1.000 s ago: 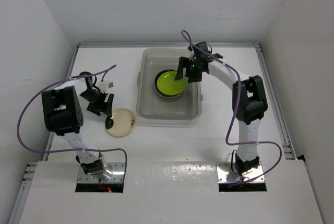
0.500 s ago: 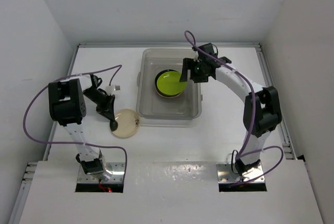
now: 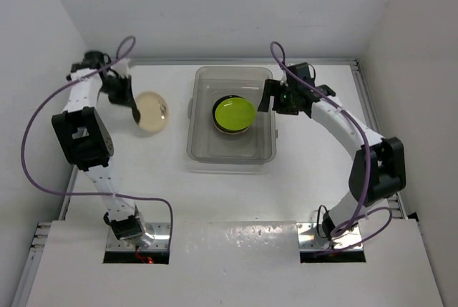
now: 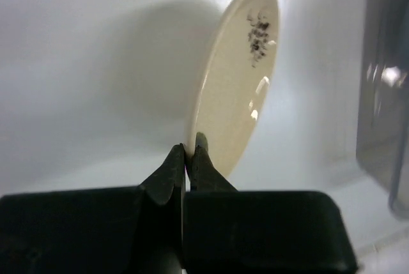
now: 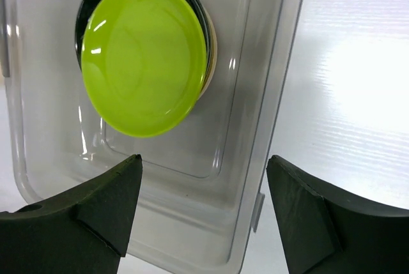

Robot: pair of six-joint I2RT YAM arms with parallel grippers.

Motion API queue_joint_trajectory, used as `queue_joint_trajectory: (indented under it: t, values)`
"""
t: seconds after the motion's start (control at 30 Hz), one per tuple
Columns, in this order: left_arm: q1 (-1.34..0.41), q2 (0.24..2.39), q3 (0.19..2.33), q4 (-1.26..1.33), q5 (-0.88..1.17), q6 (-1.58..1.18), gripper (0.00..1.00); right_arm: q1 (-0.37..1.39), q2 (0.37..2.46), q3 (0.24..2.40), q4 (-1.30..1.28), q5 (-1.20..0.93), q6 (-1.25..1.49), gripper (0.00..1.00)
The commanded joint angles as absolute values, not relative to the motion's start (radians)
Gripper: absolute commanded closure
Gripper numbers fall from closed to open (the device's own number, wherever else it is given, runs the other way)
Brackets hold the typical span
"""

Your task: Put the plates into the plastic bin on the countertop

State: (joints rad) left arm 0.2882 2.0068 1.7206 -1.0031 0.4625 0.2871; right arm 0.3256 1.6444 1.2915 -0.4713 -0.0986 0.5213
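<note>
- looking down from above first: where do we stand with the plates?
- we count at least two in the plastic bin (image 3: 230, 158). the lime green plate (image 3: 233, 114) sits on a black plate (image 3: 225, 97) whose dark edge shows round it. whether more lie beneath, we cannot tell. the cream plate (image 3: 150, 112) hangs left of the bin, apart from it, in our left gripper (image 3: 134, 109). our right gripper (image 3: 274, 97) hovers over the bin's right wall.
- and the left wrist view?
- our left gripper (image 4: 190, 149) is pinched narrow on the rim of the cream plate (image 4: 239, 89). the plate stands tilted on edge over the white countertop (image 4: 77, 44), and the plastic bin (image 4: 383, 95) shows at the right.
- the right wrist view?
- our right gripper (image 5: 201, 165) is spread wide and holds nothing. under it the lime green plate (image 5: 144, 57) rests in the plastic bin (image 5: 275, 82).
- so what is left?
- we judge the cream plate needs carrying across and setting down in the bin. we see no other plate outside it.
</note>
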Motion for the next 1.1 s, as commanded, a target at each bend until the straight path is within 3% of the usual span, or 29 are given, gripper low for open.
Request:
queue_joint_trajectory:
  t: [0.0, 0.13, 0.47, 0.83, 1.07]
  values:
    - [0.236, 1.888, 1.998, -0.967, 0.463, 0.157, 1.00, 0.313, 1.566, 1.264, -0.426, -0.060, 0.548, 0.22]
    - [0.097, 1.888, 2.178, -0.891, 0.509, 0.042, 1.00, 0.290, 1.513, 1.212, -0.425, -0.009, 0.561, 0.22]
    - [-0.216, 2.025, 2.223, -0.730, 0.560, -0.080, 1.00, 0.183, 1.258, 1.028, -0.443, 0.048, 0.568, 0.22]
    - [-0.255, 2.186, 2.163, -0.673, 0.673, -0.144, 1.00, 0.152, 1.198, 0.965, -0.479, 0.034, 0.557, 0.22]
    - [-0.264, 2.145, 1.953, -0.673, 0.742, -0.120, 1.00, 0.150, 1.203, 0.982, -0.477, 0.026, 0.557, 0.22]
